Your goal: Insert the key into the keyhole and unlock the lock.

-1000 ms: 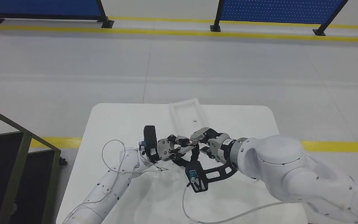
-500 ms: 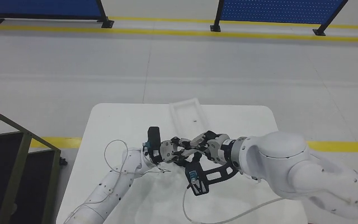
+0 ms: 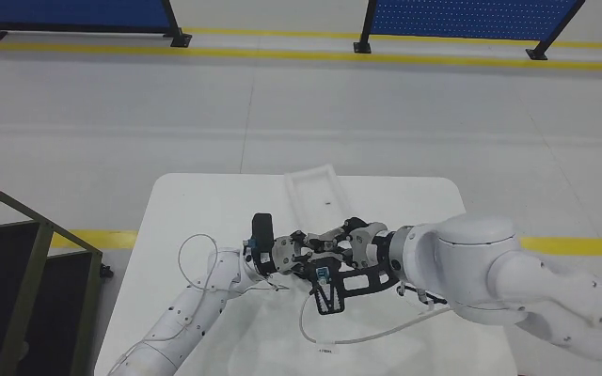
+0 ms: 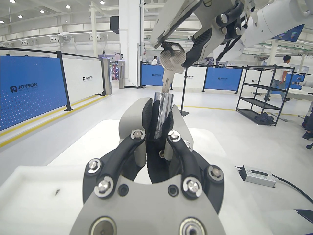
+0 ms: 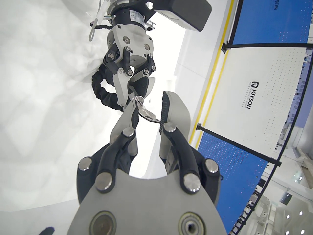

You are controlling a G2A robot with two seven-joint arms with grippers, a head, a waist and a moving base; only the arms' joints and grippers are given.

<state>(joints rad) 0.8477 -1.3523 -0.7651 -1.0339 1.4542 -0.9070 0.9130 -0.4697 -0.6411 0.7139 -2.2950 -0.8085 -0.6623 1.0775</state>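
**A:** Top view first. Where do the arms stand?

**B:** They meet over the middle of the white tabletop (image 3: 188, 216). The left claw (image 3: 299, 252) and the right claw (image 3: 326, 246) sit tip to tip, just on the robot's side of a shallow white tray (image 3: 303, 179). The key and the lock are too small there to make out.

**A:** And the left wrist view?

**B:** The left claw (image 4: 159, 107) is closed tight on a chrome lock cylinder (image 4: 162, 116), held upright between its black pads with the keyhole end up. The right claw (image 4: 170, 52) comes in from above, pinched on the head of the silver key (image 4: 170, 68). The blade points down in line with the cylinder and its tip is inside the keyhole. Only a short part of the blade shows outside.

**A:** Does the right wrist view agree?

**B:** Yes. The right claw (image 5: 149, 103) grips the key (image 5: 148, 116) by its head, and the blade runs into the end of the lock cylinder (image 5: 138, 99) in the left claw (image 5: 133, 94). A black sleeved loop (image 5: 100, 94) hangs beside that claw.

**A:** So how far along is the task?

**B:** Both parts look grasped and lined up, and the key appears already inserted. By this reading, turning the key to unlock is under way and left to finish.
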